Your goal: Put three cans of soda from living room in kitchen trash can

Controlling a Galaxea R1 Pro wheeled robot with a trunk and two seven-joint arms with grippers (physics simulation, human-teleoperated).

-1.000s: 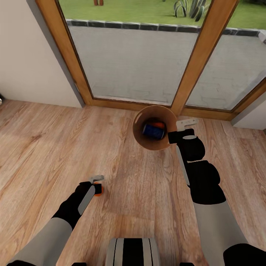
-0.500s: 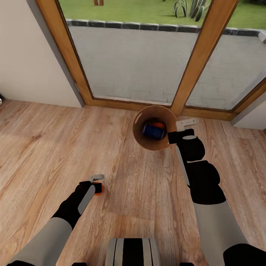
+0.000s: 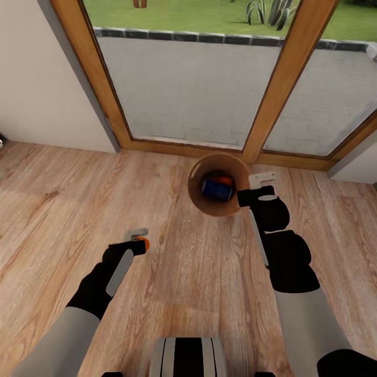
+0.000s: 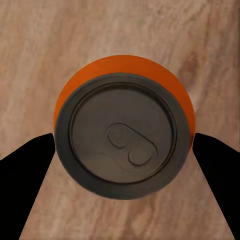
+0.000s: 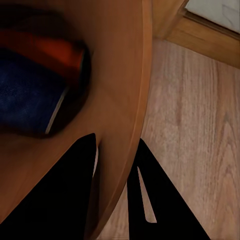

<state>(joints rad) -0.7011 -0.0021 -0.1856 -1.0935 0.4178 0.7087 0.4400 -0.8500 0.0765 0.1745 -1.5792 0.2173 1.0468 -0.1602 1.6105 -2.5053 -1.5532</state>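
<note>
Nearest the robot's trunk, the left gripper (image 3: 137,239) hangs over the plank floor (image 3: 63,209), clasping an orange soda can (image 3: 142,243). In the left wrist view the can (image 4: 123,134) sits between the two dark fingers (image 4: 25,170), its grey lid and pull tab facing the camera; whether the pads press its sides cannot be told for sure, though the can is off the floor in the head view. Further out, well apart from that can and on the door side of it, the trash can (image 3: 198,195) is held up by the right gripper (image 3: 255,187), whose fingers (image 5: 150,195) pinch its rim wall, one inside and one outside. Inside the bin lie a dark blue can (image 3: 217,190) and another orange can (image 3: 225,180), touching each other. Beyond the bin stand the wood-framed glass doors (image 3: 283,78), with paving and grass outside.
</note>
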